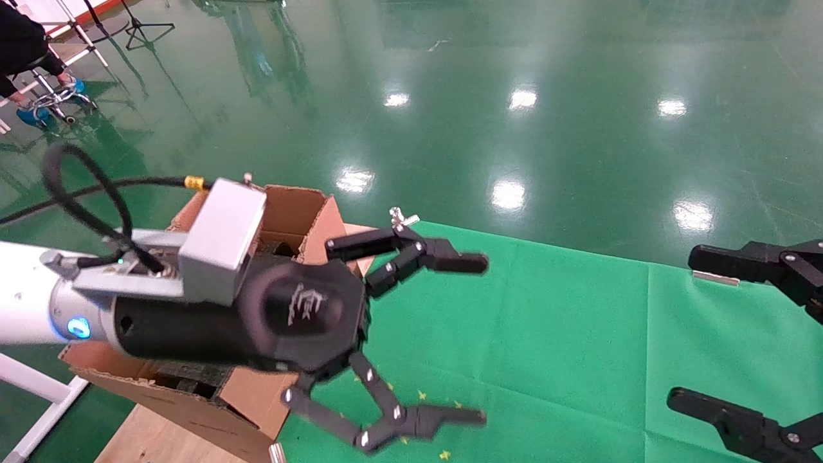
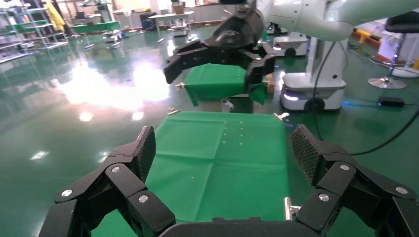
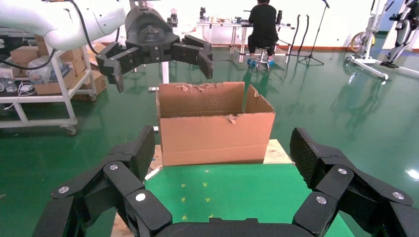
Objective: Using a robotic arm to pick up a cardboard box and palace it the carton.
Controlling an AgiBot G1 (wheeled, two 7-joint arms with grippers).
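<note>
The cardboard box is visible in the head and right wrist views. The carton [image 1: 292, 209] stands open at the left end of the green-covered table [image 1: 578, 334], its flaps ragged; the right wrist view shows the carton [image 3: 217, 133] front-on. My left gripper [image 1: 481, 339], on the white robotic arm, hovers open and empty just past the carton's table-side wall, above the cloth. From its own camera, the left gripper [image 2: 225, 148] has only green cloth between its pads. My right gripper [image 1: 687, 328] hangs open and empty at the table's right end, facing the carton, as the right gripper [image 3: 220, 148] shows in its own view.
The carton rests on the table's bare wooden end. Small yellow marks [image 1: 421, 394] dot the cloth, and a metal clip [image 1: 404, 218] sits on its far edge. A seated person [image 3: 262, 24], a white cart [image 3: 44, 84] and a wheeled robot base [image 2: 311, 94] stand on the green floor.
</note>
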